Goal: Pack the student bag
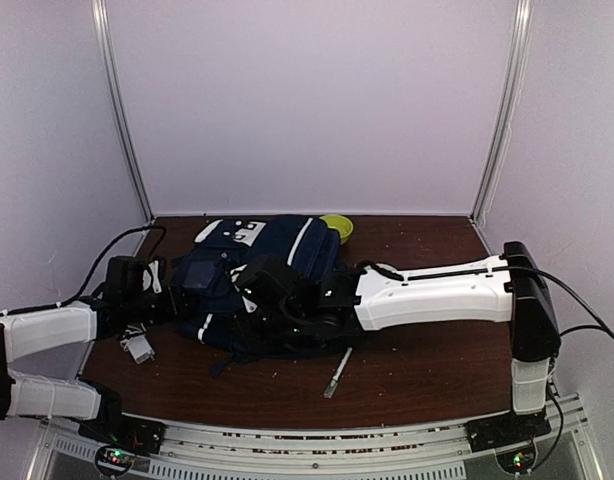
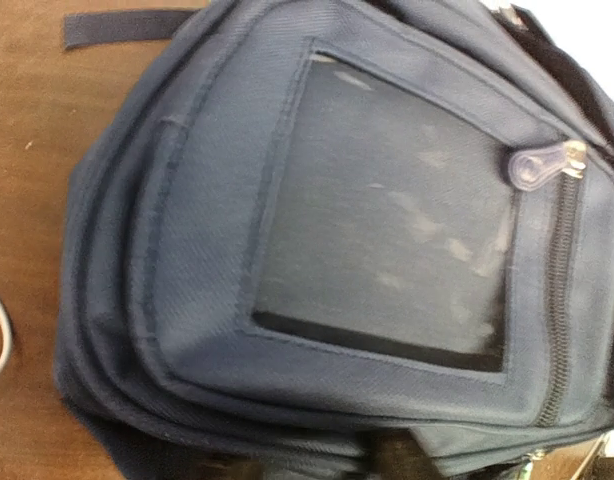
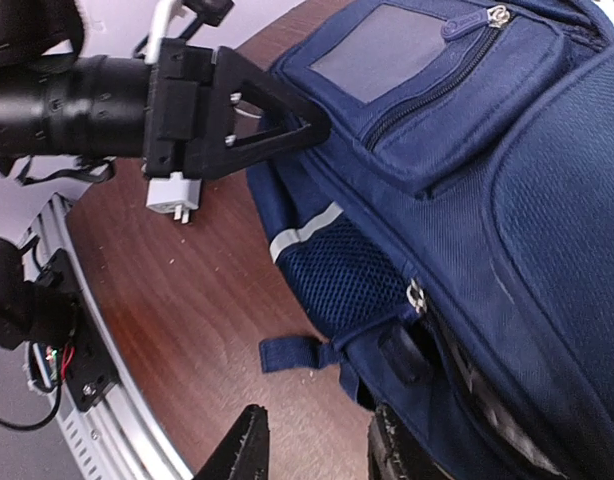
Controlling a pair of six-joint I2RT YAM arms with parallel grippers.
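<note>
Though slumped, student bag (image 1: 284,238) on table (image 1: 417,365)

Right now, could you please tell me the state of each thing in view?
student bag: lying flat, front up
front pocket zip: closed
pen: lying loose beside the bag
white plug: lying loose, unplugged
right gripper: jaws apart, empty
left gripper: jaws hidden from view
</note>
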